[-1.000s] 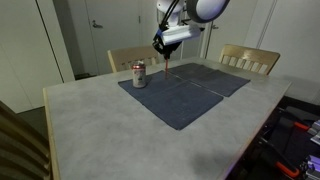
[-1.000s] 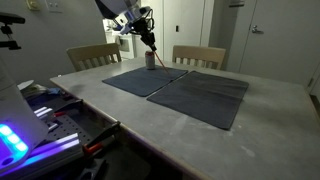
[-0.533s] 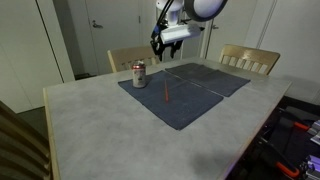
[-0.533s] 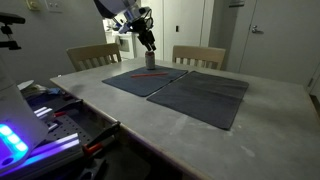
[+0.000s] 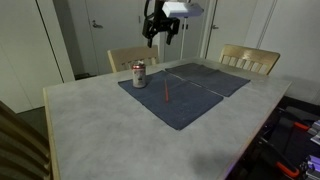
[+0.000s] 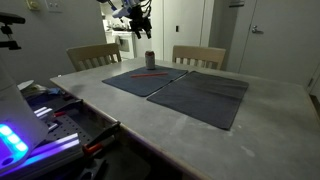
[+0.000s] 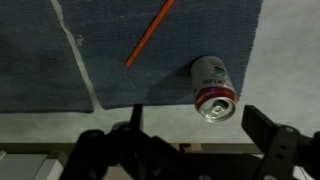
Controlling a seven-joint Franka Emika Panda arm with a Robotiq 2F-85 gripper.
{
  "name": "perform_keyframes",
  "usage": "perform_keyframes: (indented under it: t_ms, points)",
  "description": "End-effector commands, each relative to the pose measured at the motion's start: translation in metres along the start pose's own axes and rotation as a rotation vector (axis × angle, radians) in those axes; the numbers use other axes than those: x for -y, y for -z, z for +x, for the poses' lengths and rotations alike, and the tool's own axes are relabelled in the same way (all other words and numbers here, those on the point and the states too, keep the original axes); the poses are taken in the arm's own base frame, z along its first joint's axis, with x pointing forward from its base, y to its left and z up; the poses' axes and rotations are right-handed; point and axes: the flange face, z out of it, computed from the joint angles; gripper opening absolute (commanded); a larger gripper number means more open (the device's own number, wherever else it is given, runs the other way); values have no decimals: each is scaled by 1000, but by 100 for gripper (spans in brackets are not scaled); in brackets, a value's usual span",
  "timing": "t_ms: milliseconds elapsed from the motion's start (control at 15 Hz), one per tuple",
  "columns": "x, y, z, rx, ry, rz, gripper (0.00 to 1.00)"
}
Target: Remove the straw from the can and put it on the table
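The orange-red straw (image 5: 165,90) (image 6: 150,72) (image 7: 150,33) lies flat on the dark blue mat (image 5: 190,95), beside the can and out of it. The silver can with red markings (image 5: 139,74) (image 6: 150,59) (image 7: 213,87) stands upright at the mat's corner with nothing in its opening. My gripper (image 5: 163,25) (image 6: 140,18) (image 7: 198,108) hangs high above the can and straw, open and with nothing between its fingers. The grey speckled table (image 5: 90,130) (image 6: 200,140) shows all round the mats.
A second blue mat (image 6: 205,95) lies next to the first. Two wooden chairs (image 5: 248,58) (image 5: 125,56) stand at the table's far side. Equipment with a blue light (image 6: 25,135) sits off one table edge, and red-handled clamps sit at the same edge.
The gripper opened and let go of the straw, which dropped flat onto the blue mat near the can. The arm then rose well above the table.
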Motion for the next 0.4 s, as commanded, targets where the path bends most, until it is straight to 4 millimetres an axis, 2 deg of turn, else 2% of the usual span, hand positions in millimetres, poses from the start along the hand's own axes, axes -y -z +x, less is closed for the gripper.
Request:
perform_keyframes:
  t_ms: [0, 133, 333]
  points:
    - [2, 27, 2, 25, 87, 145, 100]
    - [0, 38, 12, 75, 107, 230, 100]
    - [-20, 51, 27, 106, 143, 323, 100]
